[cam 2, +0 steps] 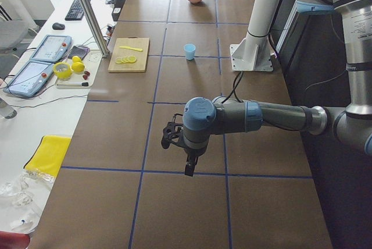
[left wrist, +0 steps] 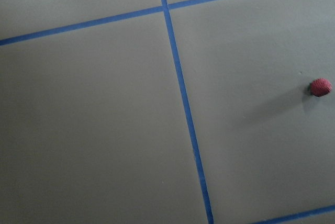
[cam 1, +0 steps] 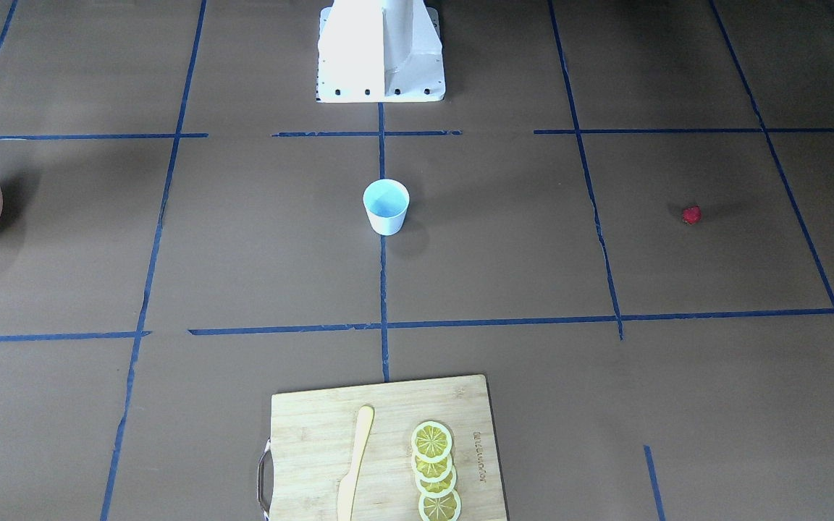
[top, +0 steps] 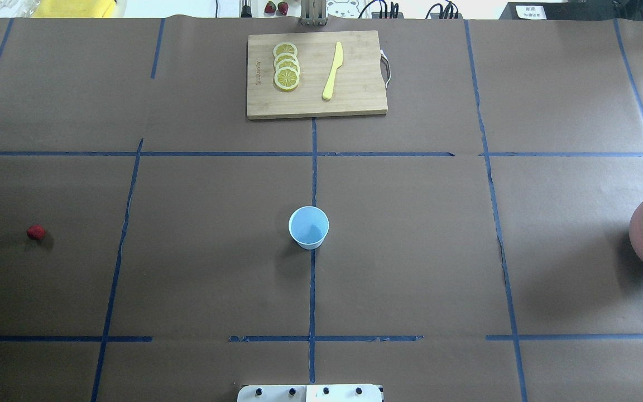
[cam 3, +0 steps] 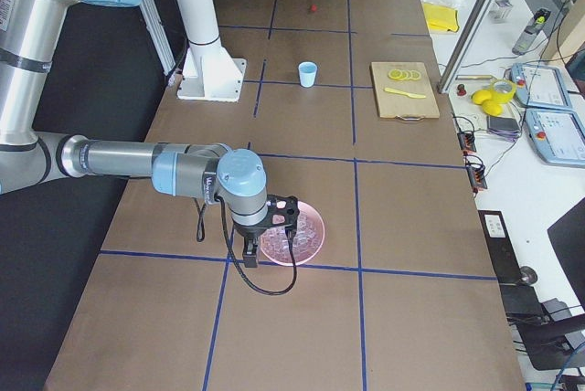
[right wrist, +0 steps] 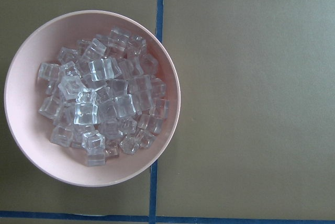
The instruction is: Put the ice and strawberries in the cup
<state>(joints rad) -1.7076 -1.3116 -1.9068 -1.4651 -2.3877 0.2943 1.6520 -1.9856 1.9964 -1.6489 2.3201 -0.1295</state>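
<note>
The white cup [top: 308, 227] with a pale blue inside stands upright at the table's middle, with nothing showing in it. One red strawberry [top: 36, 232] lies alone on the paper far on my left; it shows at the right edge of the left wrist view [left wrist: 320, 87]. Many clear ice cubes [right wrist: 99, 103] fill a pink bowl [right wrist: 172, 77] far on my right. My left gripper [cam 2: 172, 134] hovers over the table near the strawberry's end. My right gripper [cam 3: 285, 211] hangs above the bowl [cam 3: 306, 236]. Both are open.
A wooden cutting board [top: 316, 72] at the far side holds several lemon slices [top: 287, 67] and a yellow knife [top: 332, 71]. The robot's white base [cam 1: 381, 51] stands behind the cup. Blue tape lines grid the brown paper.
</note>
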